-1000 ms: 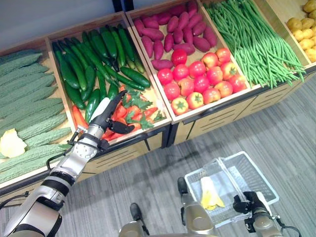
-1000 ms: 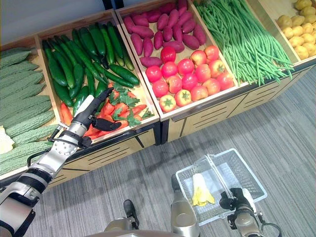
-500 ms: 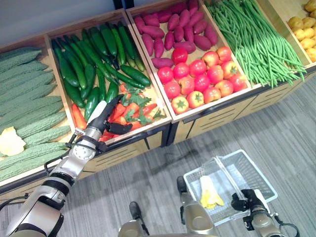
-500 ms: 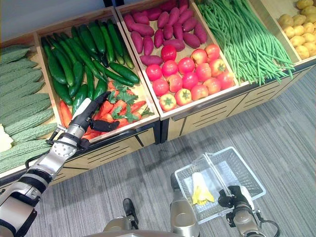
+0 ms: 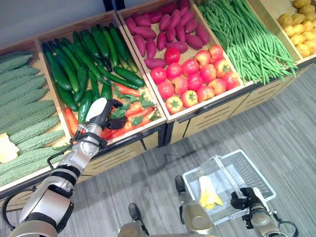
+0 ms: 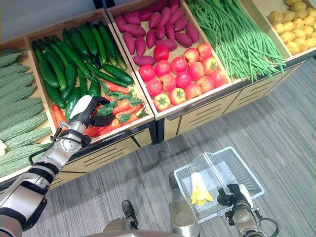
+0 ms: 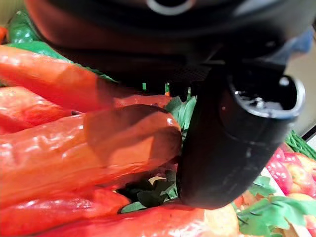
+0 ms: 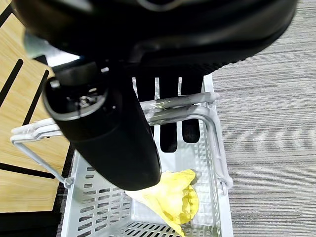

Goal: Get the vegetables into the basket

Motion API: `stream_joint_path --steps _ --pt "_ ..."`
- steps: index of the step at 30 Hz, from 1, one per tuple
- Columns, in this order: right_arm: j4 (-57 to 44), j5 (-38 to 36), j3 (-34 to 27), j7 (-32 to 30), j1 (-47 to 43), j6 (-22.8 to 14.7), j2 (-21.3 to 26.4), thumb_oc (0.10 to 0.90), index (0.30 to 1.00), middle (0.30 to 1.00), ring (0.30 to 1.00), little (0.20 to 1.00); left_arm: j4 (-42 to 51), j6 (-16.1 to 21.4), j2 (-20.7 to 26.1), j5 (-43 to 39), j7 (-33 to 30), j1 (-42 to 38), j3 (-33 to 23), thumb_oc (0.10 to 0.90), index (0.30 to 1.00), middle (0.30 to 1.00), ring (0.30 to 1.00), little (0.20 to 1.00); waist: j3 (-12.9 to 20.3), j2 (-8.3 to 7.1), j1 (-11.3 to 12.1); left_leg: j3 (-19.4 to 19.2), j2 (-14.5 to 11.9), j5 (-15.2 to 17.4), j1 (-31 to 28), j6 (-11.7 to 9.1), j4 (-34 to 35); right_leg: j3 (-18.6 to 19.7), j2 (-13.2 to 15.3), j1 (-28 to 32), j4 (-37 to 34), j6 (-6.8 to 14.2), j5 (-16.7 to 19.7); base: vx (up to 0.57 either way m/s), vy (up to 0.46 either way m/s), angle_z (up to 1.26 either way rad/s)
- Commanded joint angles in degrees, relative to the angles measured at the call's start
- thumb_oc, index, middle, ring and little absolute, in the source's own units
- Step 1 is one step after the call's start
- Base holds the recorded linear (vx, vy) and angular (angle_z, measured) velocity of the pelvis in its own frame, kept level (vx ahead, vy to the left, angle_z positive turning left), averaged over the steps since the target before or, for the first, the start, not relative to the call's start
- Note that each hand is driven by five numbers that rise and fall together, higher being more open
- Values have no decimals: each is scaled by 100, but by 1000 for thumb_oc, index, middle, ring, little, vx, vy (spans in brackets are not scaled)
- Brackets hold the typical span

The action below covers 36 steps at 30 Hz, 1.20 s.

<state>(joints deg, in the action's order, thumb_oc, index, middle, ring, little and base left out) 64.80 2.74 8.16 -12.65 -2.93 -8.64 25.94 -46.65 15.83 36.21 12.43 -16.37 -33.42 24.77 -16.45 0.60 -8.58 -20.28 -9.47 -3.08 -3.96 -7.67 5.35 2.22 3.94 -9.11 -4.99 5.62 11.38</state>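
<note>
Fingers of our left hand [image 5: 101,114] curl down into the carrots [image 5: 129,109] at the front of the 2nd bin; in the wrist view the thumb [image 7: 232,143] presses beside one carrot [image 7: 98,148], with more red-orange carrots and green tops round it, so we read the hand as closed on that carrot. W/ the hand at the near end of the bin, the cucumbers [image 5: 79,59] lie just behind, filling the bin's far part. To the left sit the bitter gourds [image 5: 24,103] in the next bin, a pale yellow piece [image 5: 7,148] near its front edge. To the right, a bin w/ purple sweet potatoes [image 5: 163,32] at the back and tomatoes [image 5: 195,76] in front, then long green beans [image 5: 244,37], then potatoes [image 5: 298,12] at the far right. Our right hand [image 5: 245,200] is low at the right, fingers wrapped round the handle [image 8: 173,106] of the white wire basket [image 5: 256,170], which hangs over grey floor [image 5: 276,113] well apart from the bins. A yellow vegetable [image 5: 208,193] lies inside the basket.
</note>
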Motion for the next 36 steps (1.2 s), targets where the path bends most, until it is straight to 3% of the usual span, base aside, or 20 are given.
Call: stream_joint_path --steps 1,8,11,13,14,20,36 --pt "1 112 51 -408 -203 -293 416 400 300 300 300 300 -475 -364 211 265 -393 -412 -173 400 300 300 300 300 114 -309 21 225 -201 -18 -119 -229 -35 -208 378 358 243 576 -612 0 0 0" --pt "37 125 -17 -525 -70 -285 308 400 300 300 300 300 762 -173 245 -146 -1305 -468 -926 400 300 300 300 300 206 -306 54 303 -186 29 -197 -225 -35 -303 424 509 235 575 -667 5 -2 1" --pt "132 95 14 -544 -36 -255 165 400 300 300 300 300 1853 71 7 -517 -1824 -207 -1523 400 300 300 300 300 248 -323 103 358 -161 70 -221 -217 -35 -382 458 585 227 568 -697 9 4 12" --pt "131 95 23 -544 -34 -254 170 400 300 300 300 300 1885 55 4 -510 -1822 -176 -1543 400 300 300 300 300 252 -320 93 360 -160 71 -224 -217 -35 -385 459 590 226 569 -698 2 2 9" --pt "161 95 9 -565 -34 -234 134 400 300 300 300 300 2358 105 -105 -561 -1921 -154 -1633 400 300 300 300 300 260 -331 124 377 -153 85 -223 -208 -35 -407 474 609 223 568 -700 -1 1 6" --pt "99 99 -47 -467 132 -183 111 400 300 300 300 300 3347 252 31 -751 -1483 331 -1816 400 300 300 300 300 345 -317 194 446 -98 134 -265 -167 -35 -485 543 744 182 566 -707 1 20 11" --pt "151 54 -168 -300 306 -179 161 400 300 300 300 300 3766 323 568 -800 -752 537 -1536 400 300 300 300 300 432 -301 229 483 -61 140 -303 -150 -35 -500 570 847 133 580 -693 0 1 1"
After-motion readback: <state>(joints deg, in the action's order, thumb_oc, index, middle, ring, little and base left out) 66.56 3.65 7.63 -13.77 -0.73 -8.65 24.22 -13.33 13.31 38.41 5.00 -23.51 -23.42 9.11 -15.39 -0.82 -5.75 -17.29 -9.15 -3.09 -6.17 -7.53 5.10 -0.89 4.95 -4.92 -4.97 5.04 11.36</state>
